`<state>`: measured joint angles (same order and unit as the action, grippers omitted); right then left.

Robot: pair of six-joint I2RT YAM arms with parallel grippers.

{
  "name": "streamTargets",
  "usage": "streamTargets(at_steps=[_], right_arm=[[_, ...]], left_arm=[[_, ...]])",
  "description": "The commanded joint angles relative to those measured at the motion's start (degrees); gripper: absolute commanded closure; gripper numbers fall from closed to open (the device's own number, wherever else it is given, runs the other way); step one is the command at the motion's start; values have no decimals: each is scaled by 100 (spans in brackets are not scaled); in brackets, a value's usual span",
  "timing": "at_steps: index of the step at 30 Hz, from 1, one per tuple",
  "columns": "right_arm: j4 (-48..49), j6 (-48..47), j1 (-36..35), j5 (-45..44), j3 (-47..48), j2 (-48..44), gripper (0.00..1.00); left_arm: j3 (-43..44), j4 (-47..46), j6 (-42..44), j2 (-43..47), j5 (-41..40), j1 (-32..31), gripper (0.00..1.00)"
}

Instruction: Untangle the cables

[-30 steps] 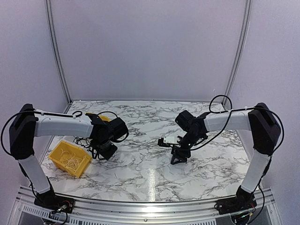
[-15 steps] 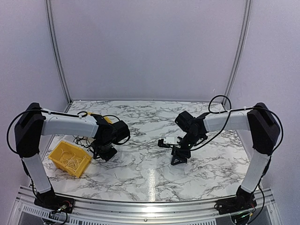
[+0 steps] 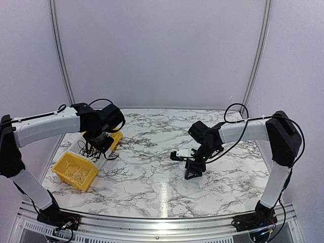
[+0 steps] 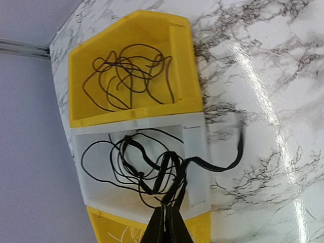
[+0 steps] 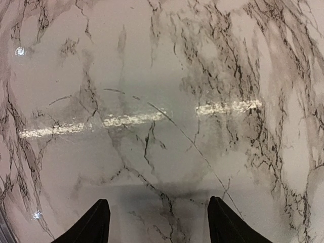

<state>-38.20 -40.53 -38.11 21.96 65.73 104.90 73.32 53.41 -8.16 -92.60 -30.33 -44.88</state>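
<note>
Two states: left tool (image 4: 166, 210) tight on cables (image 4: 163, 171) over white bin (image 4: 195, 152) (strand seemingly past rim), right tool (image 5: 157, 223) wide, empty.

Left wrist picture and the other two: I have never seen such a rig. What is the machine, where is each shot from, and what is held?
These are two robot arms bolted at the table's near edge, each ending in a two-finger gripper. The wide picture comes from a fixed camera above and behind them; the other two come from cameras on the wrists. On the marble table three bins stand in a row: the far yellow bin, the white bin and the near yellow bin. The left gripper is shut on a tangle of thin black cables over the white bin; one strand reaches out past its wall. More of them lie in the far yellow bin. The right gripper is open above the marble, holding nothing.
</note>
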Motion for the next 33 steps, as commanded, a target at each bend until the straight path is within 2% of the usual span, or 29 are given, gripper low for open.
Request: streamTargets(at_steps=[1,8,18,22,26,28,30,33], right_arm=[[-79,-30,-71,-21,106,57,34],[-99,-40,-71,-26,101,74,34],[-118,-27,-78,-26,106,30,34],[-114,-25,-82,-32,106,-11,34],[-105,-26,-75,-31,100,-46,34],[-100,-21,-75,-32,102,-63,34],[-113,-16,-77,-46,111,-91,34],[-60,45,-60,-113,132,-305,34]], left_arm=[[304,482,137,540,-509,404,95],[416,539,297,784,-595,864,95],[-217,76,282,111,-562,1320,94],[-307,-348,312,-60,-348,1402,86],[-288,-642,388,-219,-159,1438,81],[-243,-699,375,-284,-102,1444,74],[-172,-692,305,-290,-221,1439,62],[-82,-683,246,-79,-325,1439,54]])
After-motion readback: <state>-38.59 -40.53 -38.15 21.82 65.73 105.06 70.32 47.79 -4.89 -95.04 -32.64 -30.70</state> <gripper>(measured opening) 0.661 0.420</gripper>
